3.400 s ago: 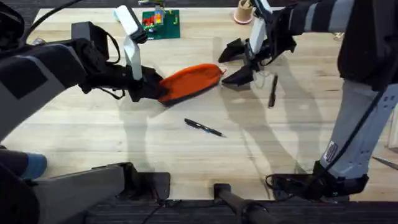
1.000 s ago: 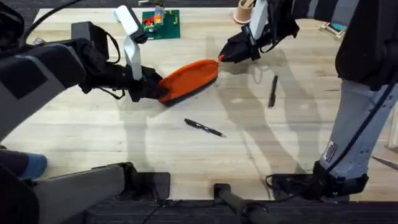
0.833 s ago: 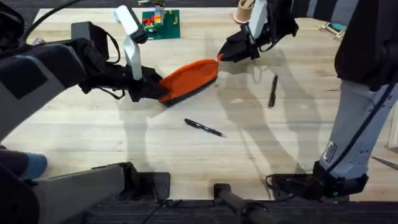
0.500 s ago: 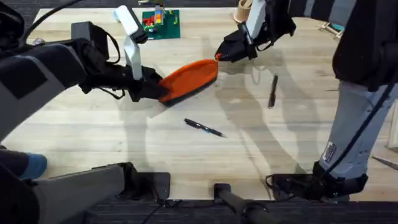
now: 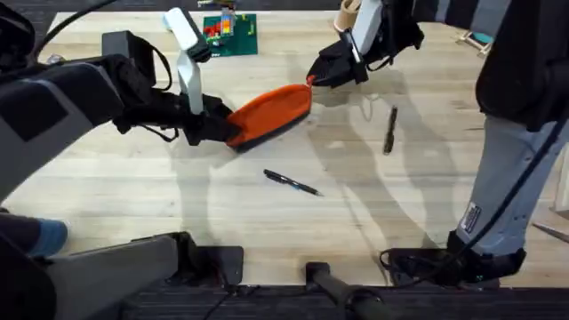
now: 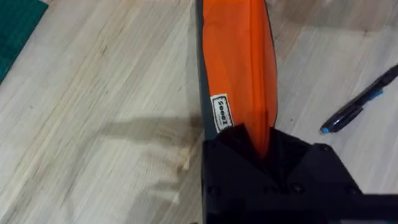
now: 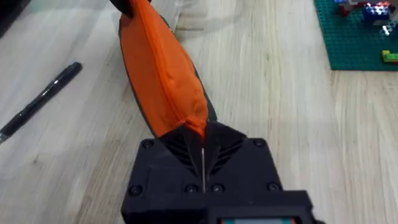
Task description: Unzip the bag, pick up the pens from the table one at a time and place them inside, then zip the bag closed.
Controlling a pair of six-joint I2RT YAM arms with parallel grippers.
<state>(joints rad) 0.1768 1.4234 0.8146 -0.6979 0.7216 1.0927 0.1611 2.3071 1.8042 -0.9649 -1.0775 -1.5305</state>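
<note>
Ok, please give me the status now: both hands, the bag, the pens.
Left hand shut on the bag. Right hand shut on its other end. Both pens on the table. Nothing blocking.

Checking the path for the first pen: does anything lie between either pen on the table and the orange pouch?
Nothing visible does. Bare table separates the near pen and the far pen from the pouch, held at its ends by left gripper and right gripper.

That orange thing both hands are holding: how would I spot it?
Look at the far middle of the wooden table. The bag lies slantwise there, stretched between the left hand and the right hand. It is a long, soft orange pouch with a dark lower edge, unlike the thin black pens nearby.
</note>
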